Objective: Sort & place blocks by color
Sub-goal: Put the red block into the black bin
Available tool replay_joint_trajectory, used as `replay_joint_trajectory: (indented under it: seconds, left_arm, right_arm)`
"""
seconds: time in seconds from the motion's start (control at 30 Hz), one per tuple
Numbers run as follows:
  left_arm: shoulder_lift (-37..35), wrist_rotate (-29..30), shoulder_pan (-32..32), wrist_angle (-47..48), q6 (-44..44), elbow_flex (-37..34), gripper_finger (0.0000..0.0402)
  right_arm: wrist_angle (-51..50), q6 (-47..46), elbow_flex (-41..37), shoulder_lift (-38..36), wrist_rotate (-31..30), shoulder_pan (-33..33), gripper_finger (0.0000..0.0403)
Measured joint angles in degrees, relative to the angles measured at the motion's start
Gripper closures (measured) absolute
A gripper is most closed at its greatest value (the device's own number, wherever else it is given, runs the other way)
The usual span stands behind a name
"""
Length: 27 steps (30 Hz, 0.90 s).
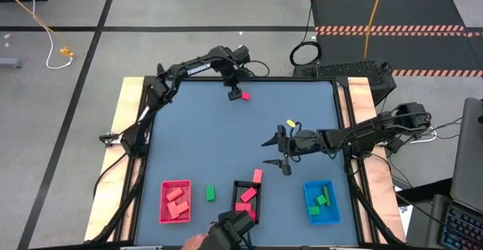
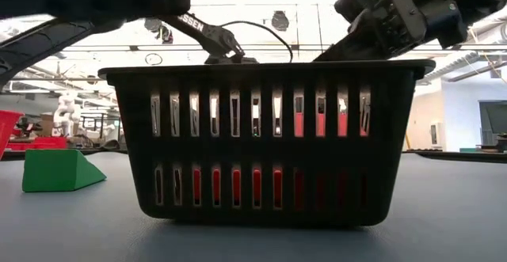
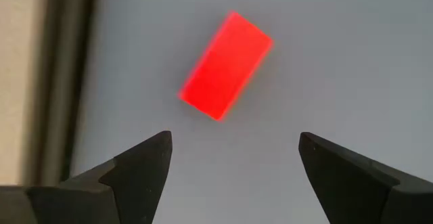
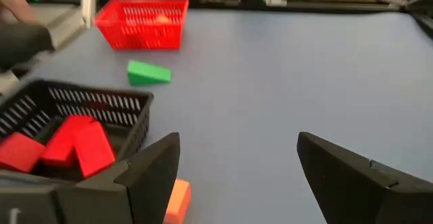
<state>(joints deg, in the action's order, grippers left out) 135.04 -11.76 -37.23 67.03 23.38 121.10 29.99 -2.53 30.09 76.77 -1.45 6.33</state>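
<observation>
I see the left gripper (image 3: 233, 166) spread open above a red block (image 3: 225, 65), whose long axis lies diagonal between the fingers; right gripper (image 1: 281, 151) open too.

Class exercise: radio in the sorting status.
Left gripper open over red block. Right gripper open, empty, near black tray. Nothing blocking.

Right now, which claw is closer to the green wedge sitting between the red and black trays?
The right claw. It hangs open over bare table near the black tray, a short way from the green wedge. The left claw is open at the table's far edge, over a pink-red block.
</observation>
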Motion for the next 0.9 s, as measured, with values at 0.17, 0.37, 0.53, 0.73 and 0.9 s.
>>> replay_joint_trajectory:
  seconds: [0.17,0.37,0.53,0.73,0.9]
  left_arm:
    - [0.44,3.8,0.46,0.02,1.89,0.02,0.0075]
    - [0.44,10.79,1.8,-3.6,7.56,0.04,0.0076]
    - [0.41,14.8,3.2,-4.33,11.8,0.04,0.0076]
    - [0.33,23.51,4.98,-4.3,19.17,0.04,0.0076]
    - [0.25,24.98,6.66,-3.62,15.18,0.04,0.0076]
  right_arm:
    - [7.48,-0.3,-5.82,-4.05,-0.01,0.0,0.0113]
    - [13.08,-2.79,-10.02,-6.29,-0.02,0.02,0.0113]
    - [13.1,-4.23,-10.43,-6.18,-0.04,0.11,0.0113]
    - [13.03,-4.3,-10.43,-6.12,0.0,0.11,0.0113]
    - [12.53,-4.3,-10.43,-6.12,0.0,0.11,0.0113]
